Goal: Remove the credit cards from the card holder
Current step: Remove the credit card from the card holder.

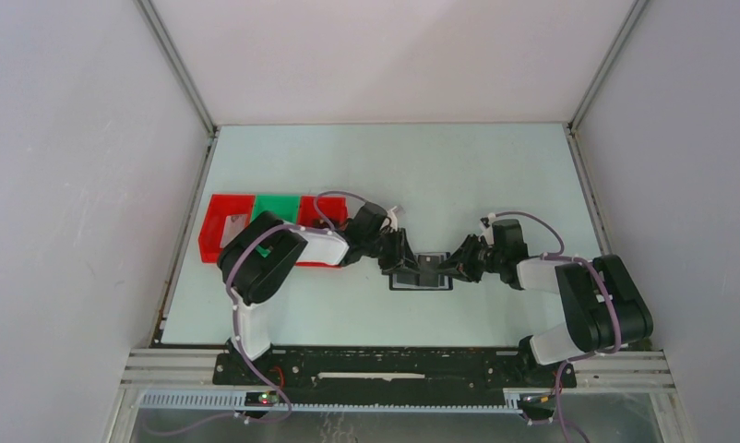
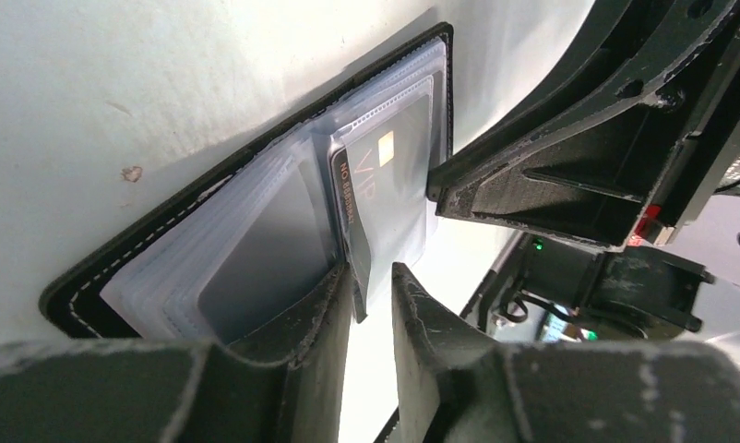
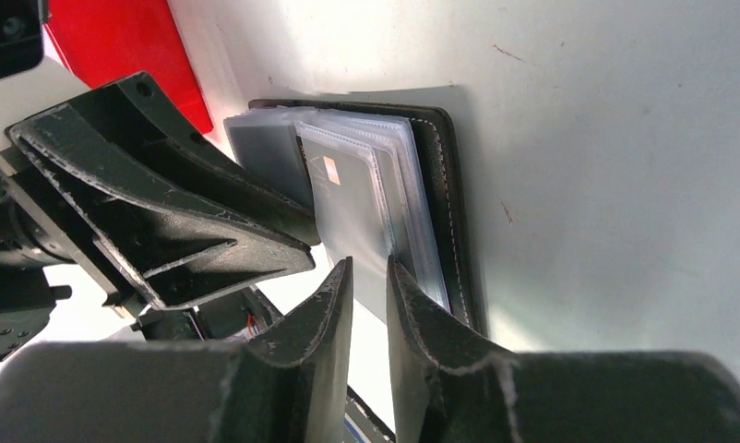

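Note:
The black card holder (image 1: 422,275) lies open on the table between my two grippers. In the left wrist view its black stitched edge (image 2: 163,235) frames clear sleeves holding a grey card marked VIP (image 2: 399,175) and another grey card (image 2: 265,249). A dark card edge with orange print (image 2: 348,212) stands out of the sleeves. Its lower end lies in the narrow gap of my left gripper (image 2: 371,274), against one finger. My right gripper (image 3: 366,266) is narrowly open at the VIP card's panel, with a sleeve page and card (image 3: 343,198) reaching into its gap.
Red and green trays (image 1: 256,226) stand to the left, behind the left arm; a red tray corner (image 3: 126,46) shows in the right wrist view. The two grippers (image 1: 401,261) (image 1: 457,266) are close together over the holder. Walls enclose the table.

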Controlling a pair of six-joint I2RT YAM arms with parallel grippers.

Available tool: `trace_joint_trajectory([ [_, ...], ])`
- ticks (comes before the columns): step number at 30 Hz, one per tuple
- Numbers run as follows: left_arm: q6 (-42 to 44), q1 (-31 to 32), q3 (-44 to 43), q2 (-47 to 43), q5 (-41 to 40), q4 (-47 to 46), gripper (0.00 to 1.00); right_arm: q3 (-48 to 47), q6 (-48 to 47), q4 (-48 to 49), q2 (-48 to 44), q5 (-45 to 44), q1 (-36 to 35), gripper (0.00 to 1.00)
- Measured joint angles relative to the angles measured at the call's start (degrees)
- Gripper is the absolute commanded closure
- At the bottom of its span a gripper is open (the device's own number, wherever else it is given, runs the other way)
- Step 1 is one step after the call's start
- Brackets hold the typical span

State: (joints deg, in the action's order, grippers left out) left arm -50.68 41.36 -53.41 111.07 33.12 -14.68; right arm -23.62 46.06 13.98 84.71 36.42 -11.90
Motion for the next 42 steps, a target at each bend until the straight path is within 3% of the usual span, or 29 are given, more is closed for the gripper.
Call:
trace_joint_trajectory([
  [13,6.3,3.8,-5.0,-2.7,-11.0,12.8,0.69,0.0,0.4,0.5,0.5,0.5,-0.1,0.72],
  [25,9.1,5.6,-4.5,-5.7,-18.8,15.4,0.69,0.5,0.6,0.5,0.5,1.7,-0.5,0.72],
  [42,9.0,3.5,-3.6,-7.9,-16.0,15.9,0.68,0.5,0.2,-2.9,-2.8,1.1,-0.2,0.72],
])
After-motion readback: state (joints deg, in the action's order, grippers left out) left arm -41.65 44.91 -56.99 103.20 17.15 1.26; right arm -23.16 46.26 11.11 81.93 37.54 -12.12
